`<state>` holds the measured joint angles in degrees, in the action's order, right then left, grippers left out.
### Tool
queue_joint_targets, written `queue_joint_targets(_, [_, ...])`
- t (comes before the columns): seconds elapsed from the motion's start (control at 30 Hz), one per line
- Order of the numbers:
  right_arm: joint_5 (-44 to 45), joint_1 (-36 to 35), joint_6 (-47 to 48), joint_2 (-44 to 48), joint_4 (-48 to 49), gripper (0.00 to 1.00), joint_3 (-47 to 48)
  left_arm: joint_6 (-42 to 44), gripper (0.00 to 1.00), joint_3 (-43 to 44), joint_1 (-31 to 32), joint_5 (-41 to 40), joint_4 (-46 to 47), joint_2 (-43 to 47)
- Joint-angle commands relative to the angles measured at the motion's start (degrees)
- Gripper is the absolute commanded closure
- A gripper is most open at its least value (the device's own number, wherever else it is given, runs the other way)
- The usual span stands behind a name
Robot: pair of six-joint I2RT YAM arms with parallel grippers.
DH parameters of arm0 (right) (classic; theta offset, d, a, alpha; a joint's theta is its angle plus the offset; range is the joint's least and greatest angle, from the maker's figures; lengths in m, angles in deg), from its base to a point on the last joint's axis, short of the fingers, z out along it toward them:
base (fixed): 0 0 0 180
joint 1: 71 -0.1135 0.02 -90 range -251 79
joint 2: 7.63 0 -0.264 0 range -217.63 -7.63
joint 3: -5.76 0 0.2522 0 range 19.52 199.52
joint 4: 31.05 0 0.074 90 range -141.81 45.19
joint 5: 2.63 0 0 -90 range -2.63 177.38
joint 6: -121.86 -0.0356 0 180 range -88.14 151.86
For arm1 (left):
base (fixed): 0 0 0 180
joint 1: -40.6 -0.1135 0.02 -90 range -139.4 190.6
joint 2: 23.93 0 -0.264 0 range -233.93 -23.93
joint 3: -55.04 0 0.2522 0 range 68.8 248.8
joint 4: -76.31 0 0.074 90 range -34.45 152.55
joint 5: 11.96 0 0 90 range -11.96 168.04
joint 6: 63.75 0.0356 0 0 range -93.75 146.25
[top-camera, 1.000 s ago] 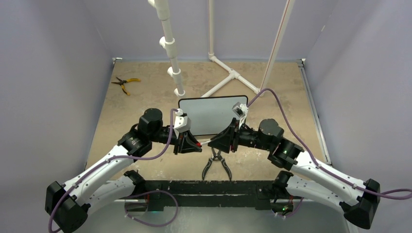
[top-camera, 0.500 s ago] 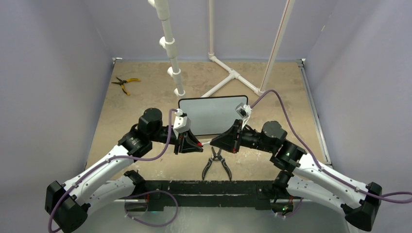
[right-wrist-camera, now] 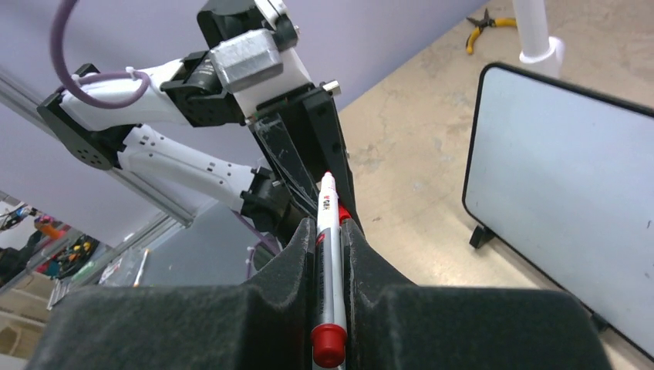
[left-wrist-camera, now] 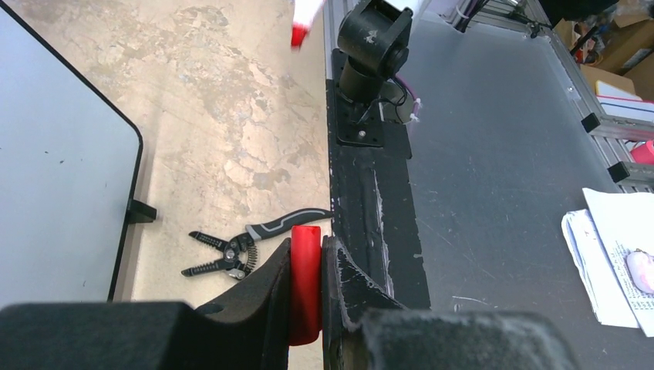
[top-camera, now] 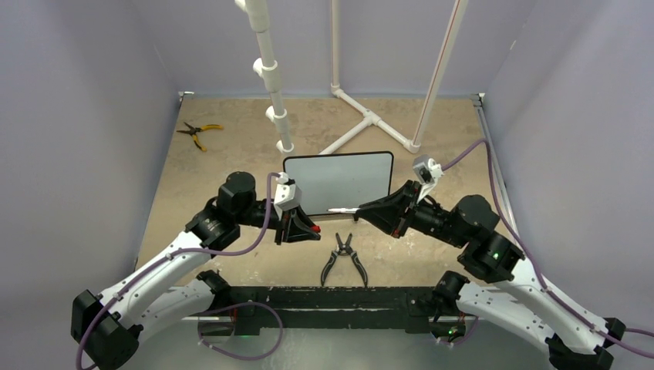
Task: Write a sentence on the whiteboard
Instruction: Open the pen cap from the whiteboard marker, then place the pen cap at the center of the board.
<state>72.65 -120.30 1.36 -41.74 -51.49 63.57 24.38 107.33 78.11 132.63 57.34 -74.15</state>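
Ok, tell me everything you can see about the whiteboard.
The whiteboard is a small white rectangle with rounded corners and a thin black frame. It rests on short black feet on the tan table, about mid-table. Its face is blank apart from a few tiny dark specks; no writing shows. Only the table appears to touch it.

We see the whiteboard [left-wrist-camera: 54,169] cut off at the left wrist view's left edge and the right wrist view's right edge. The right pincer [right-wrist-camera: 329,226] covers both sides of the marker [right-wrist-camera: 328,270], whose print is too small to read.
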Motion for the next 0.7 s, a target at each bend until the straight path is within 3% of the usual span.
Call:
queue_joint_targets(0.0, [1.26,0.25,4.3,-0.41,-4.55,1.0,4.68,1.27,1.0,0.05,-0.07,-0.25,0.17,1.17])
queue_joint_targets(0.3, [3.73,0.26,7.21,-0.6,-10.55,1.0,8.96,1.61,1.0,0.76,-0.02,-4.13,-1.32,1.32])
queue_joint_targets(0.47, [6.1,0.18,8.37,-1.61,-11.53,1.0,9.43,1.28,1.0,0.52,0.01,-12.4,-2.03,1.17])
queue_joint_targets(0.67, [14.3,0.17,9.8,-1.51,-6.54,1.0,5.71,-11.32,1.0,-2.32,0.52,-25.67,0.59,0.84])
